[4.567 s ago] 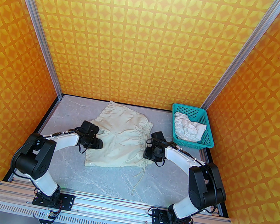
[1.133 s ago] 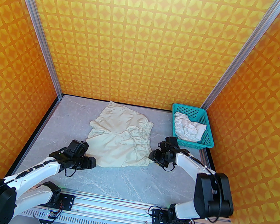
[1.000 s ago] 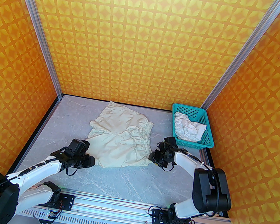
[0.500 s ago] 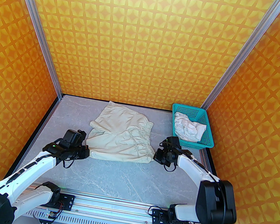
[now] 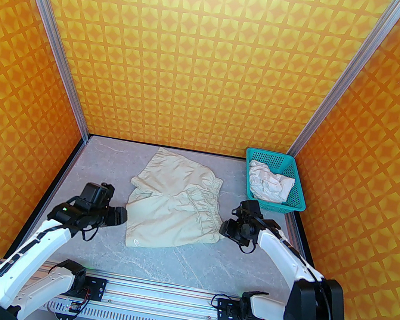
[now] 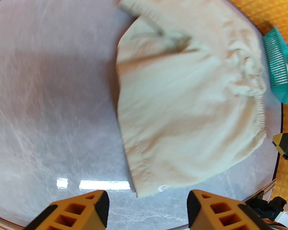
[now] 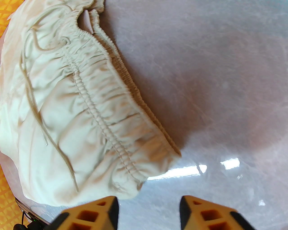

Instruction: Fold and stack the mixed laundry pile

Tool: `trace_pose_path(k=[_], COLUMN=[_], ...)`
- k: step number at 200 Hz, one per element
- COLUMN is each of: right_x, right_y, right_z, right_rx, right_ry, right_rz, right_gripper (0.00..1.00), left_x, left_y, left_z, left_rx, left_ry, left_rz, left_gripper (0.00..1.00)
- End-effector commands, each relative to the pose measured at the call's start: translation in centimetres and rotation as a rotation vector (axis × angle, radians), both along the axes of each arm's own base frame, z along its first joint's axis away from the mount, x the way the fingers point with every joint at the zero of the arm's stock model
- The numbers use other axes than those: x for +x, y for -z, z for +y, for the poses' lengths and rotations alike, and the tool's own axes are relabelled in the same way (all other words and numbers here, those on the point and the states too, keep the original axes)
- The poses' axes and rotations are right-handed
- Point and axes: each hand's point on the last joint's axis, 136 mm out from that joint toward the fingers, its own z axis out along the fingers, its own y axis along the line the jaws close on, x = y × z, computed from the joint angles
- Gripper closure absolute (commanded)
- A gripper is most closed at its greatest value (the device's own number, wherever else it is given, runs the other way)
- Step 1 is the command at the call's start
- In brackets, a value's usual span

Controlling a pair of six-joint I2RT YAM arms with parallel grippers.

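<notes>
Orange patterned walls (image 5: 201, 61) enclose a grey marbled worktop (image 5: 175, 265) on three sides. Landmark for this report: the teal mesh basket (image 5: 276, 207), standing at the back right corner of the worktop.

Item 1, white shirt (image 5: 267, 185). It lies crumpled inside the basket, unfolded.

Item 2, beige-cream garment (image 5: 173, 208). It lies on the worktop to the left of the basket, close to it but not touching. It is a pair of shorts spread out, with one leg toward the arm bases and the other toward the back wall. The gathered elastic band (image 7: 126, 74) forms the edge facing the basket. A drawstring (image 7: 33, 101) trails loosely across the cloth. The hem corner farthest from the basket carries a small white logo (image 6: 163, 188).

Item 3, right hand (image 5: 222, 229). It sits in front of the basket, between the basket and the near end of the elastic band. The right wrist view shows its jaws standing wide apart, and the band corner lies just ahead of one fingertip. Whether it touches the cloth cannot be told.

Item 4, left hand (image 5: 120, 216). It sits on the side of the garment away from the basket, just beside the cloth's left edge. The left wrist view shows its jaws spread wide, and the logo corner lies just ahead of the fingertips.
</notes>
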Motion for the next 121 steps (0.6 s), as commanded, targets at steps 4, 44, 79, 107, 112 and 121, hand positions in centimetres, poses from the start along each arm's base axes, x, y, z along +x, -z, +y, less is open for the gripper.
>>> trace_pose_path(k=[4, 44, 79, 107, 112, 121], right_x=[1.3, 5.7, 10.9, 15.2, 16.1, 17.6], right_y=[-2.3, -2.5, -2.2, -1.3, -1.2, -0.9], right_z=[1.2, 5.3, 6.7, 6.6, 6.4, 6.2], right_rx=[-0.031, -0.023, -0.037, -0.074, -0.078, -0.071], right_ry=[-0.058, -0.148, -0.172, -0.15, -0.137, -0.12], right_rz=[-0.049, -0.094, -0.131, -0.132, -0.133, -0.14], right_gripper=[0.48, 0.43, 0.42, 0.43, 0.44, 0.44], left_x=[4.0, 15.6, 23.7, 28.2, 28.9, 30.2], left_y=[0.0, 1.4, 3.4, 3.3, 3.8, 4.2], left_z=[-0.8, -1.8, -2.9, -5.3, -5.5, -6.0], left_rx=[0.051, 0.1, 0.097, 0.029, 0.026, 0.012], left_ry=[0.072, 0.125, 0.194, 0.262, 0.265, 0.278], left_rz=[-0.028, -0.08, -0.091, -0.149, -0.148, -0.161], left_gripper=[0.44, 0.38, 0.41, 0.43, 0.43, 0.43])
